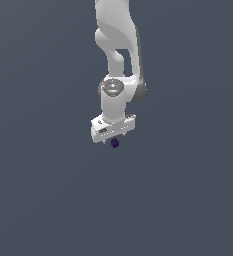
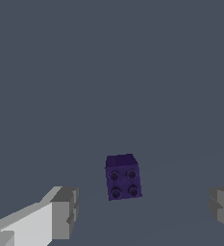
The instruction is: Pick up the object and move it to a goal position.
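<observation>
Gripper point(image 1: 116, 139) hangs under the white Panda arm point(image 1: 117, 45), pointing down, jaws spread wide w/ nothing between them touching either side. Wrist view shows both fingers point(image 2: 64, 211) near the picture's lower corners, grey pads facing each other across a big gap; neither pad contacts anything. Object point(image 2: 123, 177) sits in that gap, roughly midway btwn the fingers but clearly apart from both: a small dark purple-blue block w/ four round studs on the face turned to the wrist cam, slightly skewed relative to the finger line. In the exterior view the object point(image 1: 115, 143) shows only as a tiny dark purple lump right below the gripper's underside, just about touching its outline in the picture; can't tell from that view whether there's real contact or just overlap. Object is far smaller than the gripper body. Background is flat grey-blue all around in both views, no visible edges or markings, so can't tell if the block rests on a surface.
</observation>
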